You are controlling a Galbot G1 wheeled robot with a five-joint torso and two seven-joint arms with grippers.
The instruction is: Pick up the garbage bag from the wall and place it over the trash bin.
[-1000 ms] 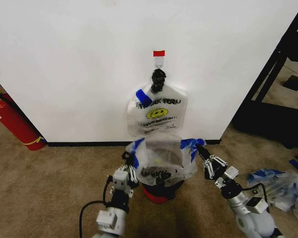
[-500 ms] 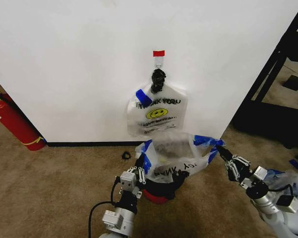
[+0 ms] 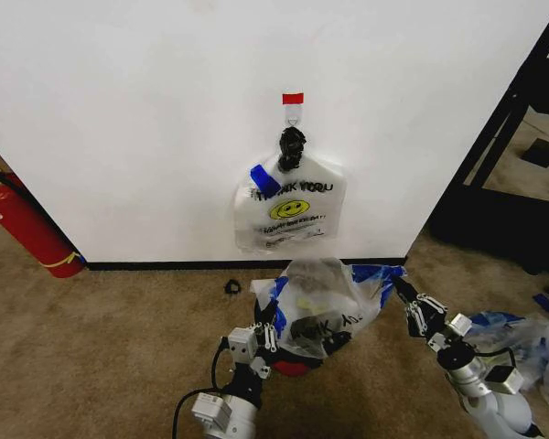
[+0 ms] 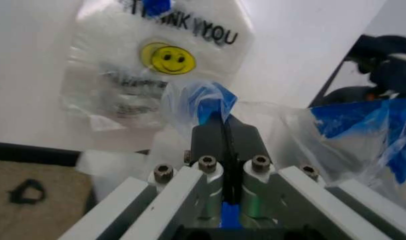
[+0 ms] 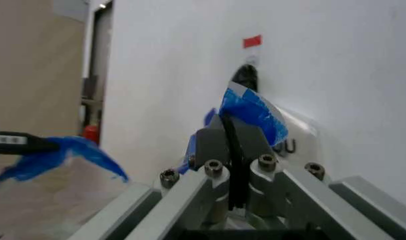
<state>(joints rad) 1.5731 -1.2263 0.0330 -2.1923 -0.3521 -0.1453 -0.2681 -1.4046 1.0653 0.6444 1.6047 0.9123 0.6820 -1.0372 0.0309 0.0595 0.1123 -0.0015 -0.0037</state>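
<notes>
Garbage bag [image 3: 325,302] is off the wall [image 3: 146,119] and stretched open between both grippers, draped over the trash bin [image 3: 297,358], which sits on the carpet [image 3: 101,338] a bit out from the black baseboard [image 3: 156,265]. Bin's red base and a bit of black rim show under the plastic; can't tell if the bag mouth is fully around the rim. Left gripper [image 3: 267,325] is clamped on the bag's left blue-taped edge, jaws pressed together on the tape [image 4: 210,102] in the left wrist view. Right gripper [image 3: 404,294] is pinched shut on the right blue-taped edge, pulled out to the right of the bin. White "THANK YOU" bag [image 3: 290,212] hangs from the red-topped hook [image 3: 293,105] directly above. Small black ring-like object [image 3: 231,287] on the carpet left of the bin, fire extinguisher [image 3: 23,224] at the wall far left.
</notes>
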